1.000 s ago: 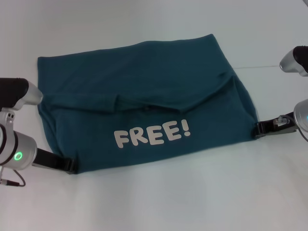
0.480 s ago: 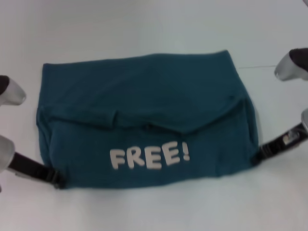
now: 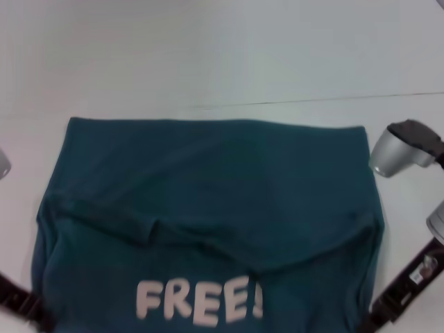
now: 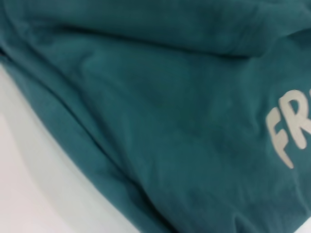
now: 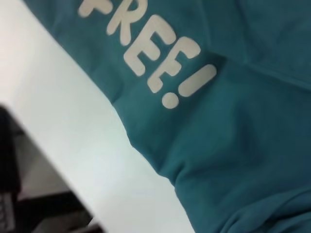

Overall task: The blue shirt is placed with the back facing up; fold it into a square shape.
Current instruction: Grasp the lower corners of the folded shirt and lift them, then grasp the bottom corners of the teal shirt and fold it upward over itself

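The blue shirt [image 3: 208,194] lies on the white table [image 3: 208,55], folded into a wide rectangle. The near layer shows the pale letters "FREE!" [image 3: 198,302]. My left gripper [image 3: 35,316] is at the shirt's near left corner and shut on it. My right gripper [image 3: 371,320] is at the near right corner and shut on it. Both grippers sit at the bottom edge of the head view and are partly cut off. The left wrist view shows the shirt's cloth [image 4: 170,121] up close. The right wrist view shows the cloth and letters [image 5: 160,63].
The silver body of my right arm [image 3: 399,149] hangs beside the shirt's right edge. A thin seam line [image 3: 312,100] crosses the table behind the shirt. In the right wrist view the table's edge and a dark shape [image 5: 9,184] beyond it show.
The shirt has slid toward me with both grippers on its near corners. Its far edge has moved nearer and the lettered edge has reached the bottom of the head view.
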